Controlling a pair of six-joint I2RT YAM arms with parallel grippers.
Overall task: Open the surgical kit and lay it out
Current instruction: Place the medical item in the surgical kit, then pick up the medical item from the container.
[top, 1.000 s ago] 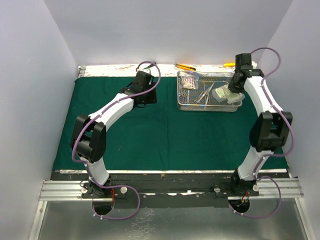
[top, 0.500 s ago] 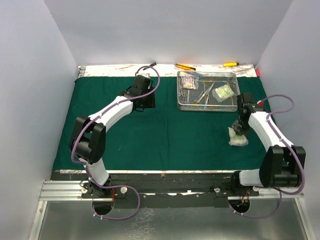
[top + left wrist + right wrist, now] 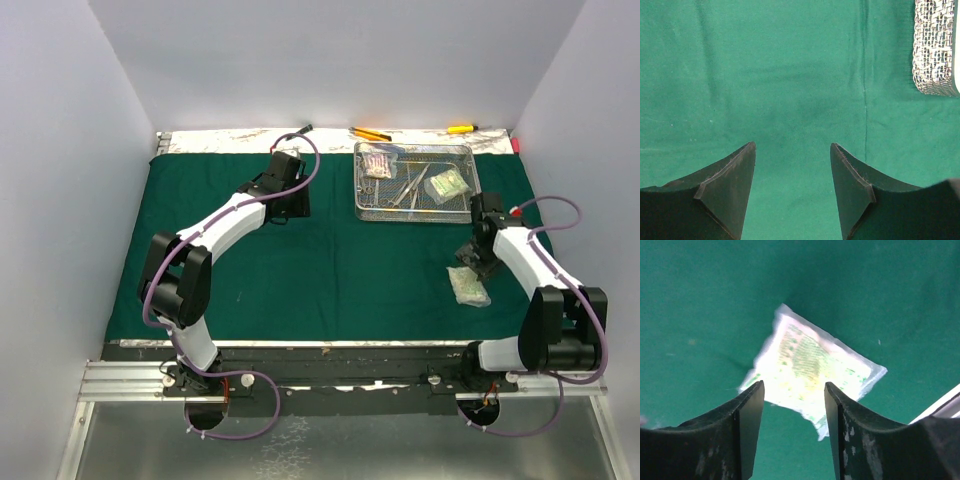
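Observation:
The dark green cloth (image 3: 330, 270) lies spread flat over the table. On its far right part stands the silver wire-mesh tray (image 3: 470, 212), holding steel clamps (image 3: 403, 188), a pinkish packet (image 3: 376, 162) and a greenish packet (image 3: 450, 182). Another clear packet (image 3: 468, 286) (image 3: 812, 365) lies flat on the cloth near the right front. My right gripper (image 3: 473, 258) (image 3: 794, 390) hovers just above it, open, with nothing between the fingers. My left gripper (image 3: 290, 205) (image 3: 792, 150) is open over bare cloth left of the tray (image 3: 935, 50).
Loose tools lie on the foil strip behind the cloth: a dark one (image 3: 303, 129), an orange one (image 3: 368, 132) and a yellow one (image 3: 460, 128). White walls close in on three sides. A black bar (image 3: 330, 350) runs along the cloth's near edge.
My right gripper carried a packet from the tray to the cloth's right front, then opened and let it drop flat. The left arm has barely moved.

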